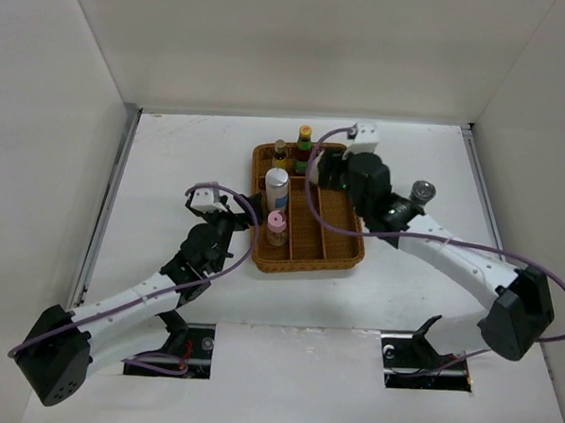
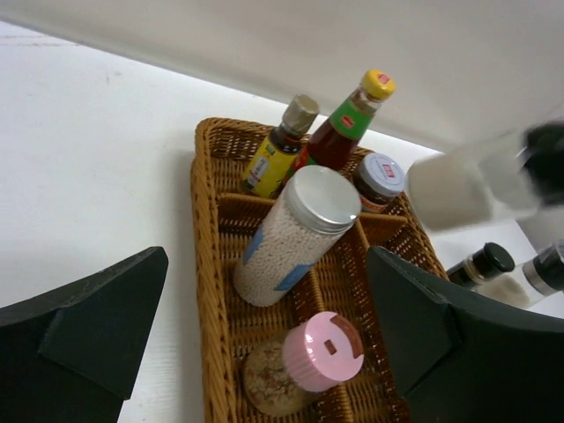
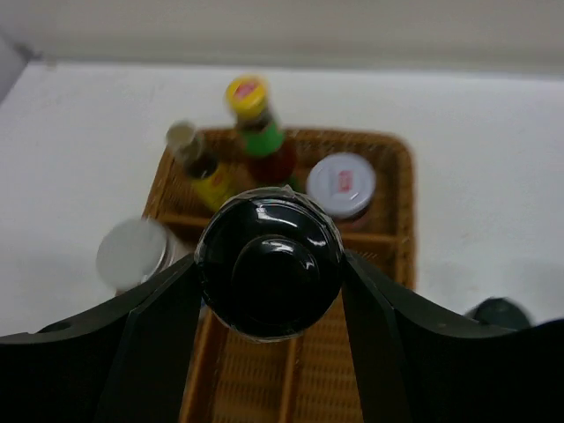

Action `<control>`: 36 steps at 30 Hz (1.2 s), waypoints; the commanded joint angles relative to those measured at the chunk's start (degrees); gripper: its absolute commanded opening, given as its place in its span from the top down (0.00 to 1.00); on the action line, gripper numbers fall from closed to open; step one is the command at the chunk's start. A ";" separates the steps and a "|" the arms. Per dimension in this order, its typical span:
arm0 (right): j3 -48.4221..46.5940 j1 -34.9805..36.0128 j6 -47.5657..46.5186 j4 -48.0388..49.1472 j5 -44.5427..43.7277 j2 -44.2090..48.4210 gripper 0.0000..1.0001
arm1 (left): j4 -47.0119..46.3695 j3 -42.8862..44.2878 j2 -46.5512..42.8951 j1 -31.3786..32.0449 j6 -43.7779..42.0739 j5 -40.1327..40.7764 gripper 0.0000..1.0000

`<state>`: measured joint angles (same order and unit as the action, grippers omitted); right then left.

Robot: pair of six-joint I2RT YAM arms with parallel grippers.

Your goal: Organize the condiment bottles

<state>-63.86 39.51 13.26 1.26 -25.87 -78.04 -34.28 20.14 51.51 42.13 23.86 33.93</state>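
Observation:
My right gripper (image 3: 269,291) is shut on a black-capped bottle (image 3: 269,262), held above the wicker tray (image 3: 397,229); in the top view this gripper (image 1: 337,172) is over the tray's back right part. In the tray stand a silver-lidded white jar (image 2: 295,233), a pink-lidded jar (image 2: 322,352), a dark yellow-label bottle (image 2: 278,154), a yellow-capped red sauce bottle (image 2: 348,128) and a small jar with a white and red lid (image 2: 379,179). My left gripper (image 2: 264,344) is open and empty, just left of the tray by the pink-lidded jar (image 1: 277,225).
A grey-lidded shaker (image 1: 421,192) stands on the white table right of the tray. In the left wrist view a black-capped bottle (image 2: 480,264) and another bottle (image 2: 546,264) show beyond the tray's right side. White walls enclose the table on three sides.

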 commanded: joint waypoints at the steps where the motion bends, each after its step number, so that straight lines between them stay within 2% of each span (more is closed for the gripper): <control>1: 1.80 2.89 3.09 7.00 1.96 -3.25 0.48 | -2.72 -1.86 -2.11 -1.56 2.51 1.05 0.02; 6: 0.93 3.95 3.79 8.67 4.33 -10.63 0.48 | -2.28 -2.74 -2.73 -3.50 4.09 -0.18 0.02; 12: 1.27 4.48 2.66 12.01 2.15 -16.52 0.45 | -2.45 -2.74 -1.68 -3.77 4.09 -0.18 0.02; 13: 1.36 4.66 2.30 12.28 1.18 -17.31 0.40 | -2.54 -2.65 -1.24 -3.77 4.09 -0.27 0.02; 17: 1.80 5.10 1.77 12.19 -0.23 -16.71 0.10 | -2.81 -2.48 -0.09 -3.59 4.09 -1.59 0.02; 20: 3.03 5.10 2.30 11.58 -0.15 -11.28 0.02 | -3.07 -2.30 0.79 -3.59 4.09 -1.68 0.02; 22: 4.87 4.05 2.39 11.14 -0.93 -6.01 0.02 | -3.07 -2.39 0.70 -3.59 4.09 -1.68 0.02; 26: 12.24 -3.67 3.62 10.00 -9.70 5.07 0.03 | -3.07 -2.65 -0.18 -3.42 4.09 -1.33 0.02; 29: 15.51 -11.31 4.49 5.71 -16.56 8.86 0.04 | -3.16 -2.74 0.08 -3.33 4.27 -1.68 0.02; 33: 16.57 -20.28 4.15 2.00 -20.10 7.21 0.00 | -3.69 -2.56 0.88 -2.98 4.44 -1.68 0.02; 36: 15.34 -25.48 4.67 0.68 -16.42 2.20 0.00 | -3.86 -2.65 0.88 -2.54 4.53 -1.68 0.02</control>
<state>-48.60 16.64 16.97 5.37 -41.82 -72.31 -34.57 17.85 52.29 39.07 27.59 32.82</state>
